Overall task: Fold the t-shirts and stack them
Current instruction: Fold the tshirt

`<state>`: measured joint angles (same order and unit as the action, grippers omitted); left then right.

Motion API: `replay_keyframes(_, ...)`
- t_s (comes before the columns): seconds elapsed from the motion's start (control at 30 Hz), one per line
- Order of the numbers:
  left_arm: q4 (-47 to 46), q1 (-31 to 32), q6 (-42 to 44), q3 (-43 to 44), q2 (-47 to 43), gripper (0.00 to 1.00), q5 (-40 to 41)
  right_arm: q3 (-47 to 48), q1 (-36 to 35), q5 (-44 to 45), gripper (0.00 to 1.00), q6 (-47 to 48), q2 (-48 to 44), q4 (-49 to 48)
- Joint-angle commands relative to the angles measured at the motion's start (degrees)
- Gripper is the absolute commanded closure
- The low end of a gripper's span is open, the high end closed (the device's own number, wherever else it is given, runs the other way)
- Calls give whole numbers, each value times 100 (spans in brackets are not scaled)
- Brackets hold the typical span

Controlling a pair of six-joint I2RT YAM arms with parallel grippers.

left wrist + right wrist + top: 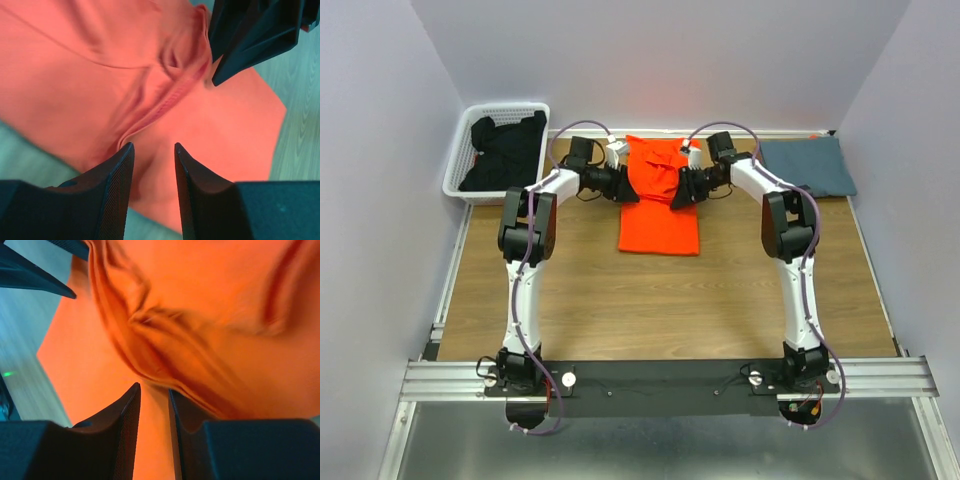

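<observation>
Nearest the camera, along the bottom edge of the top view, a black plate (pixel 660 375) is fixed on a silver metal rail (pixel 880 375), and both arm bases are bolted to it. Above it, a brown wooden table top (pixel 650 300) is spread across the middle of the frame. The white-and-black left arm (pixel 525 260) and right arm (pixel 795 270) are stretched up the frame and bent inward toward the upper centre.

There a bright orange cloth t-shirt (pixel 660 225) is laid on the table. Its lower part is flat, while its upper part is bunched and creased between the two grippers. A white plastic lattice basket (pixel 458 165) is placed at the upper left, with black cloth (pixel 505 150) heaped in it. A slate blue-grey cloth t-shirt (pixel 807 165) is laid flat at the upper right, well apart from the orange one.

The left gripper (pixel 628 188) is set at the left edge of the orange t-shirt. In the left wrist view its fingers (pixel 110 190) are held slightly parted, with nothing seen pinched between them. The right gripper (pixel 682 188) is set at the opposite edge. In the right wrist view its fingers (pixel 117 435) are held nearly together, and a blurred ridge of cloth is seen reaching their tips, so whether cloth is clamped cannot be told.
</observation>
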<state>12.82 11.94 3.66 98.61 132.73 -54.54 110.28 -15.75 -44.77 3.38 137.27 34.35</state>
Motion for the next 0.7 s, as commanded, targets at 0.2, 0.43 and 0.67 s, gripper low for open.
replay_keyframes(0.2,-508,-298,-858,783,701,55,-566,1039,476,-312,64,-575,748,-209)
replay_keyframes(0.43,-868,-298,-1122,-50,151,60,-820,794,485,-629,63,-760,548,-236)
replay_keyframes(0.67,-2545,26,-1578,-3231,-2486,53,-900,-1313,424,-1077,46,-847,-1535,-568)
